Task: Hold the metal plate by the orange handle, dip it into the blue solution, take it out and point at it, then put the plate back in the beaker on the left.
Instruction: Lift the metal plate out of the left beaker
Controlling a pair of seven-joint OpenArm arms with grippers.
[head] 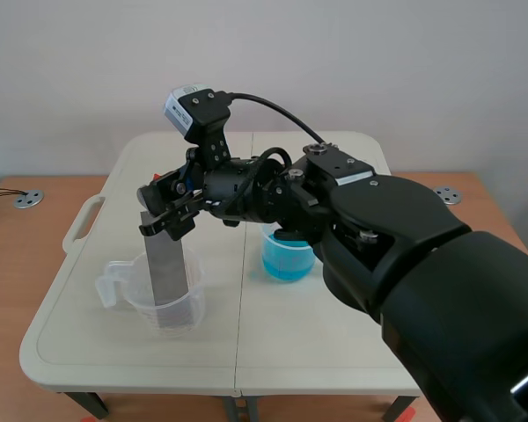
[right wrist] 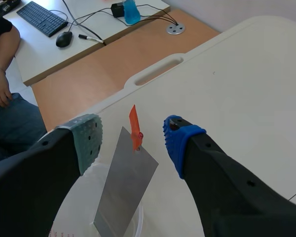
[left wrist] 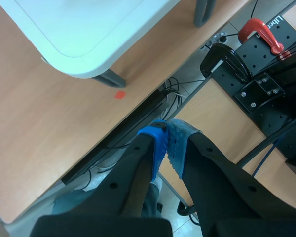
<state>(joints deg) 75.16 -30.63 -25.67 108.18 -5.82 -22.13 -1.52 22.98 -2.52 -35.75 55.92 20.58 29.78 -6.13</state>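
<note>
Metal plate (right wrist: 124, 190), orange handle (right wrist: 134, 129) up, within the spread hand (right wrist: 133, 142)

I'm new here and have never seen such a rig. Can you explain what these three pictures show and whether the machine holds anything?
This is a robot with two arms, each with a two-fingered gripper. One picture looks from between the arms over a white table; the other two come from cameras on the wrists. On the table stand a clear beaker with a metal plate in it and a beaker of blue solution. The right gripper is open, its fingers either side of the plate's orange handle without touching it, so nothing is held. The left gripper is shut on nothing, off beside the table.
</note>
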